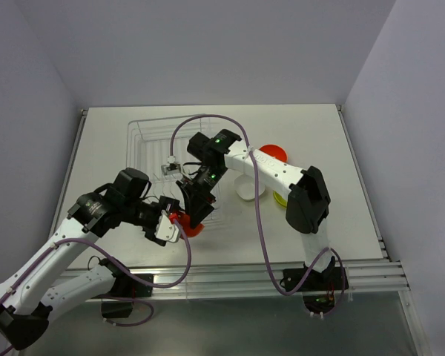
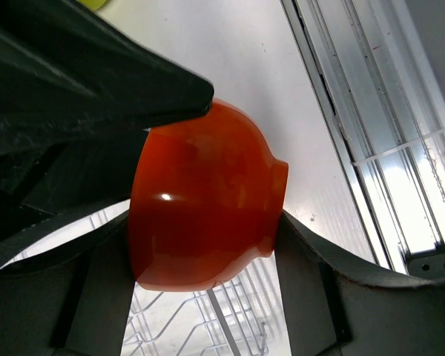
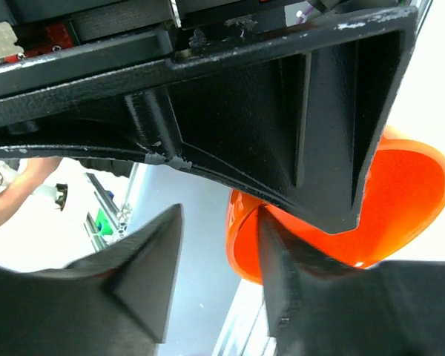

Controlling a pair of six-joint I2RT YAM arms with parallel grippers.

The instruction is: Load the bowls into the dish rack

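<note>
My left gripper (image 1: 175, 224) is shut on an orange-red bowl (image 1: 192, 226), held tilted just above the near right corner of the wire dish rack (image 1: 154, 152). In the left wrist view the bowl (image 2: 208, 200) sits between both fingers (image 2: 315, 289), with rack wires (image 2: 208, 326) below. My right gripper (image 1: 197, 213) is open at the same bowl. In the right wrist view (image 3: 221, 216) one finger (image 3: 297, 297) lies against the bowl's (image 3: 411, 189) inside and the other stands apart outside the rim. A second orange-red bowl (image 1: 273, 153), a white bowl (image 1: 248, 190) and a lime green bowl (image 1: 279, 199) rest to the right of the rack.
The right arm's forearm (image 1: 271, 169) crosses above the loose bowls and partly hides the green one. Aluminium rails (image 1: 282, 271) run along the table's near edge. Grey walls close in the table on three sides.
</note>
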